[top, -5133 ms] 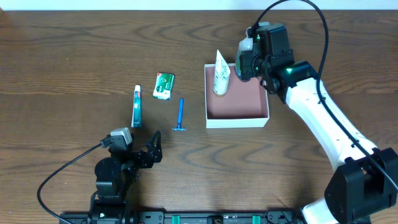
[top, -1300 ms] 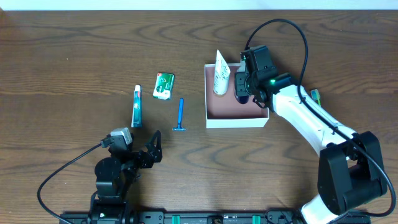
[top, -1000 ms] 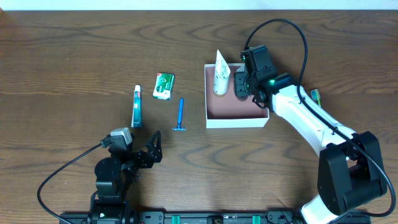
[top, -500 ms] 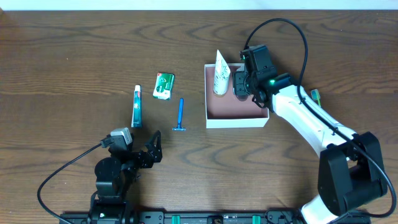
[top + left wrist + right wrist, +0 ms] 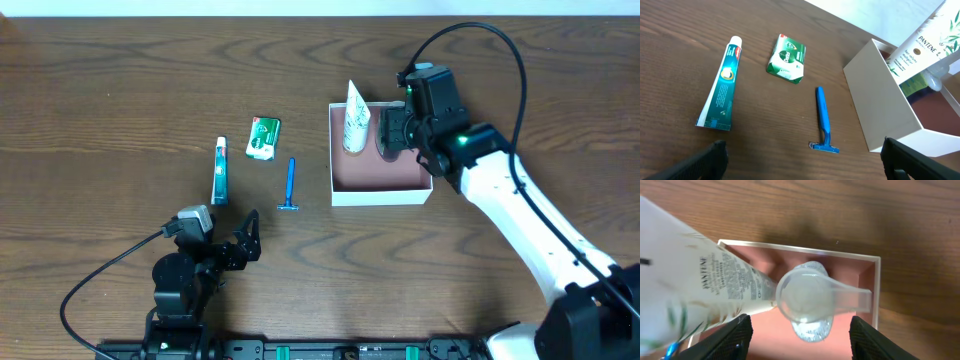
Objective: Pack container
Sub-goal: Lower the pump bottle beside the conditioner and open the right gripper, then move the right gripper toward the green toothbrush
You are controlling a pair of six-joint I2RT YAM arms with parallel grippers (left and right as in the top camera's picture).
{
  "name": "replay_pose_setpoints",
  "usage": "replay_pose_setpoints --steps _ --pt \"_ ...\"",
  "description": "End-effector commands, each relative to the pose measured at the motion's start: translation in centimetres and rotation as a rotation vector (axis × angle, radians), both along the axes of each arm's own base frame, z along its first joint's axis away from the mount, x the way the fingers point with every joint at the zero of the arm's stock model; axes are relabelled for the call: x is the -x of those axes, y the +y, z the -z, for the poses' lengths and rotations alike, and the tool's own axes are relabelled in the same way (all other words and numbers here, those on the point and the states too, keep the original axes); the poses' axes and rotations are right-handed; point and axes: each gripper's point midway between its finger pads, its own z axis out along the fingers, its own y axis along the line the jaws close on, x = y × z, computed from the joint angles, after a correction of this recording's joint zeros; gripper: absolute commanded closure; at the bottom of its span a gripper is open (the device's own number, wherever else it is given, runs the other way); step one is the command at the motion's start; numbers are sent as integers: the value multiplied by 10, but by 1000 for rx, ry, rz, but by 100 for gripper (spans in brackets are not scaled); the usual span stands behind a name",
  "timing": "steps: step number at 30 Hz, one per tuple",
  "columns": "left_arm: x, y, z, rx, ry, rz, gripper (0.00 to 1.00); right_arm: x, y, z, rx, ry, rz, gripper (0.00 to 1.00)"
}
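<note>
The container (image 5: pixel 381 194) is a square white box with a pink inside, right of the table's middle. A white Pantene tube (image 5: pixel 355 118) leans in its far left corner. A small clear bottle (image 5: pixel 805 298) with a pump top stands inside the container (image 5: pixel 790 249), next to the tube (image 5: pixel 715 287). My right gripper (image 5: pixel 391 135) hangs open just above the bottle, its fingers (image 5: pixel 802 332) on either side and apart from it. My left gripper (image 5: pixel 238 245) is open and empty near the front edge, its fingers (image 5: pixel 807 165) low over bare wood.
A toothpaste tube (image 5: pixel 220 170), a small green packet (image 5: pixel 263 138) and a blue razor (image 5: pixel 290 185) lie on the wood left of the container. They also show in the left wrist view: toothpaste (image 5: pixel 722 85), packet (image 5: pixel 786 59), razor (image 5: pixel 824 117).
My right arm has lifted up and back a little from inside the container, leaving the clear bottle standing there. The left arm has not moved.
</note>
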Motion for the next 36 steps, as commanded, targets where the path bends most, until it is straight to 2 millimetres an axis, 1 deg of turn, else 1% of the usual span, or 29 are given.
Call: replay_pose_setpoints --steps 1,3,5,7,8,12,13,16,18,21,24,26,29,33,36 --pt "5 -1 15 10 52 4 2 2 2 -28 -26 -56 2 36" --pt "5 -1 15 10 52 4 2 3 -3 -37 -16 -79 20 36" --pt "5 -1 15 10 52 4 2 7 -15 -48 14 -106 58 34" --pt "5 -1 15 10 52 4 2 13 -34 -61 61 -134 116 31" --pt "5 -1 15 10 52 4 2 18 -47 -69 91 -146 152 28" --pt "5 -1 15 10 52 4 2 40 -91 -92 195 -174 237 12" --pt "5 -1 15 10 52 4 2 46 -106 -96 217 -173 275 9" --pt "5 -1 15 10 52 4 2 57 -134 -96 245 -141 343 8" --pt "5 -1 15 10 52 4 2 62 -157 -89 261 -96 398 7" --pt "5 -1 15 10 52 4 2 65 -181 -74 255 -23 453 1" --pt "5 -1 15 10 52 4 2 63 -198 -55 220 52 486 1" --pt "5 -1 15 10 52 4 2 60 -203 -42 200 96 474 1" --pt "5 -1 15 10 52 4 2 53 -204 -21 221 163 373 1" --pt "5 -1 15 10 52 4 2 48 -208 9 242 251 358 1" --pt "5 -1 15 10 52 4 2 47 -208 24 247 295 352 1"
